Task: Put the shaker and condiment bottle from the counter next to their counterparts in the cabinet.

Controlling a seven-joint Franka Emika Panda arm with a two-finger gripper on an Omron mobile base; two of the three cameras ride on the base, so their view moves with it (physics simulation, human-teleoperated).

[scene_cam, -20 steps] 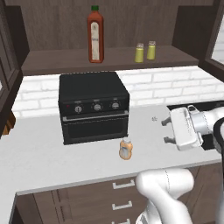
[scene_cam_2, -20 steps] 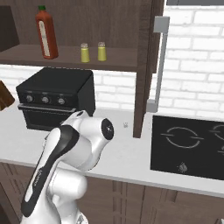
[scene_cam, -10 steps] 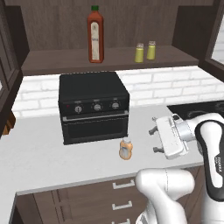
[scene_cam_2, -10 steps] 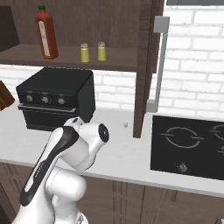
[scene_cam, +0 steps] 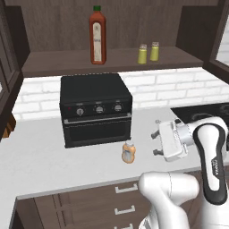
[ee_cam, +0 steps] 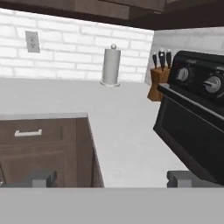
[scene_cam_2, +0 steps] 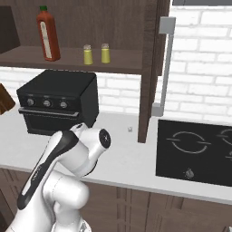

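The squat peach-orange condiment bottle [scene_cam: 128, 152] stands upright on the white counter [scene_cam: 44, 161], in front of the oven's right corner. My gripper [scene_cam: 156, 137] hovers a short way to its right, fingers pointing left, open and apart from the bottle. In the hand view my gripper [ee_cam: 113, 178] has nothing between its fingertips [ee_cam: 39, 177]. On the cabinet [scene_cam: 58, 65] shelf stand the tall red bottle [scene_cam: 97, 36] and two like yellow-green shakers [scene_cam: 142, 54] [scene_cam: 154, 51] side by side. The red bottle [scene_cam_2: 47, 34] and shakers [scene_cam_2: 88, 55] [scene_cam_2: 105, 53] also appear from the right.
A black toaster oven [scene_cam: 96, 109] [ee_cam: 197, 122] sits on the counter under the shelf. A black cooktop [scene_cam_2: 195, 152] lies at the right. A knife block [ee_cam: 155, 83] and paper towel holder [ee_cam: 110, 65] stand far along the counter. A tiny pale object [scene_cam_2: 130, 129] lies near the cabinet post.
My hand has moved left and slightly down over the counter, nearer the condiment bottle. The jaws stayed open. The bottles and shakers have not moved.
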